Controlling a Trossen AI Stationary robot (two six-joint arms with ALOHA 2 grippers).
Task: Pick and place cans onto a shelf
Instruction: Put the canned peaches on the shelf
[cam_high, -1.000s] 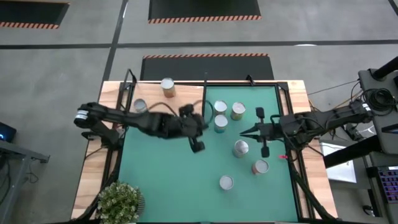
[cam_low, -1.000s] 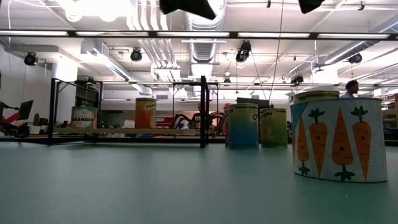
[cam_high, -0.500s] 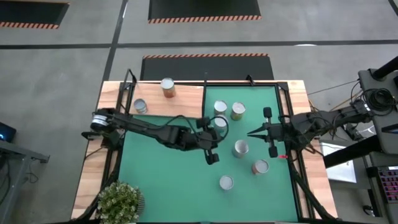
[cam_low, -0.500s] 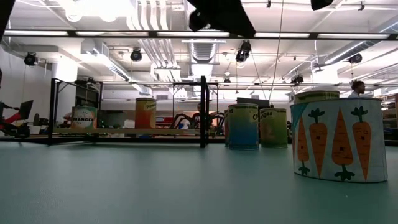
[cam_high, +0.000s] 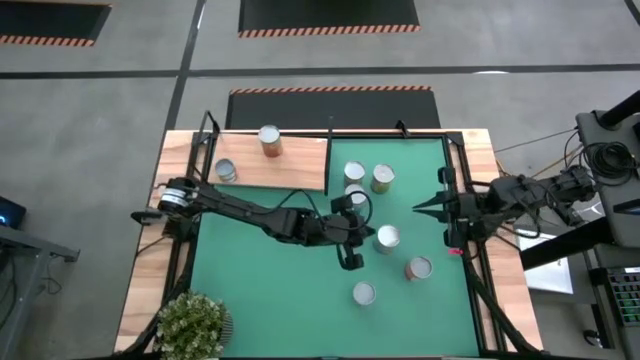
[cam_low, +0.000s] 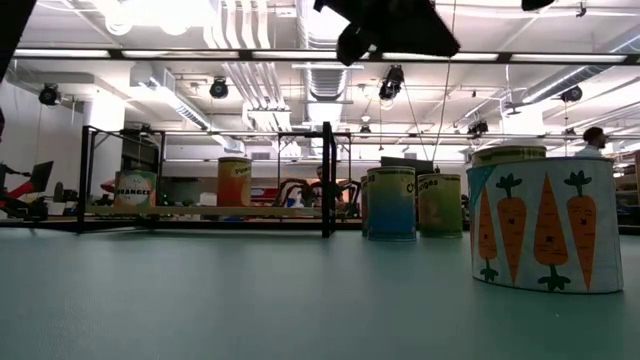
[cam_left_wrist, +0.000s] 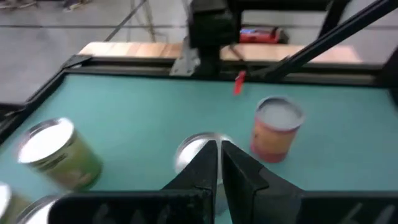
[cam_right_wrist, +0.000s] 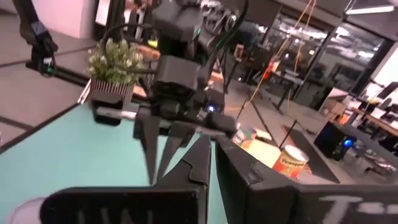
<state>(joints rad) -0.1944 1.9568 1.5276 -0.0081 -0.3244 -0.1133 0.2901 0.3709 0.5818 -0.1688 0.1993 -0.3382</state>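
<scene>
**A:** Where do you want me to start?

**B:** With the shelf. You see a flat pale-wood board at the far left corner of the table, and it carries two cans: an orange-sided one near its far edge and a silver-topped one nearer its left end. In the low view the board sits inside a dark frame, with the orange can upright on it and a can marked with an orange label to its left.

**A:** And the cans off the shelf?

**B:** You have six on the green mat. Three cluster just right of the shelf: a white-topped one, a tan one beside it, and a teal one partly under the left arm. Another silvery-topped can stands mid-mat, a reddish-sided one to its right and nearer, and one nearest the front edge. All stand upright. The low view shows a carrot-printed can closest to the camera.

**A:** The arms?

**B:** Your left end effector hovers over the mat just left of the mid-mat can, fingers clenched together and empty. Your right end effector hangs at the mat's right side, fingers also pressed shut, gripping nothing. A potted plant stands at the front left corner.
</scene>
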